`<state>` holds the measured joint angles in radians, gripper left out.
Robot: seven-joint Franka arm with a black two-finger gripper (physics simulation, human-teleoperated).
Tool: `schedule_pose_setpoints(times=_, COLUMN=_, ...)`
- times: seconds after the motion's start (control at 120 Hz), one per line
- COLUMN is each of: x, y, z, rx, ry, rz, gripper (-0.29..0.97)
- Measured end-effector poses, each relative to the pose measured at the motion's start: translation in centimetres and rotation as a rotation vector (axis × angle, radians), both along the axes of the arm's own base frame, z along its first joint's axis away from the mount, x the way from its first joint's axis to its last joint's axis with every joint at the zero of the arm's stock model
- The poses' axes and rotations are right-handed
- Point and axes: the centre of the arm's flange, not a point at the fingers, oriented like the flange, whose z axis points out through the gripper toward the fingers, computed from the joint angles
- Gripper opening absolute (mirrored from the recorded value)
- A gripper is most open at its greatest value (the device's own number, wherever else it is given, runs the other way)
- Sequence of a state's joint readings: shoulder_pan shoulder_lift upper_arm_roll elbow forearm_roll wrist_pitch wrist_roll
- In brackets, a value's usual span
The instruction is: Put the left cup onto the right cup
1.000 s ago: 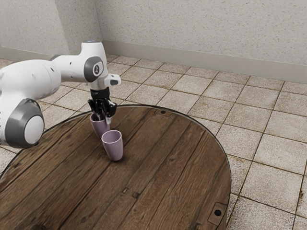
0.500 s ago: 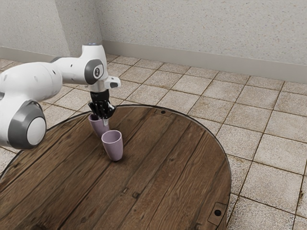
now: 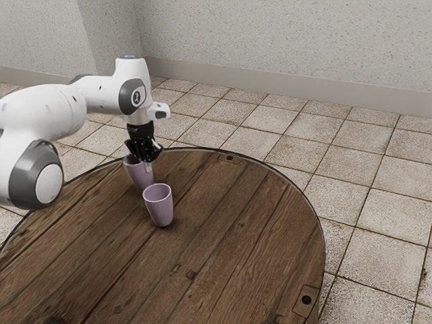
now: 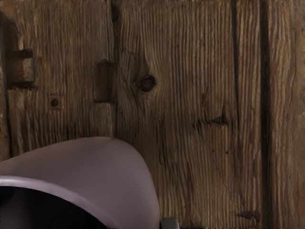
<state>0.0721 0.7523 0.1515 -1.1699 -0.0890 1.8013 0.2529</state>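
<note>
Status: grasp made, stacking not yet done. The gripper (image 3: 142, 156) sits on top of the left cup (image 3: 138, 174), fingers pinched on its rim wall as far as the exterior view lets me judge. The left cup is upright near the far edge of the table (image 3: 236, 236), close behind the right cup (image 3: 159, 206) and not above it. I cannot tell whether its base is clear of the wood.

Remaining: lift, carry over the right cup, lower in, release.

Appearance: the left cup is a pale mauve tapered tumbler, no handle, mouth up, dark inside. The wrist view has its rim and outer wall (image 4: 81, 162) just under the hand. The right cup matches it, upright.
</note>
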Motion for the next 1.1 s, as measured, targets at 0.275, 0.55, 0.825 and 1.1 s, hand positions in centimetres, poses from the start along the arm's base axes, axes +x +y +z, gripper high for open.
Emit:
schedule_pose_setpoints(times=0.275, x=-1.2, y=-3.2, z=6.1, rx=0.019, ry=-0.050, rz=-0.038, gripper=-0.10)
schedule_pose_setpoints(times=0.55, x=-5.2, y=-8.7, z=10.1, rx=0.023, ry=-0.048, rz=-0.096, gripper=-0.11)
schedule_pose_setpoints(times=0.825, x=-7.9, y=-12.3, z=11.0, rx=0.027, ry=-0.052, rz=-0.120, gripper=-0.11)
schedule_pose_setpoints(times=1.1, x=-9.2, y=-13.8, z=9.6, rx=0.039, ry=-0.020, rz=-0.110, gripper=-0.11)
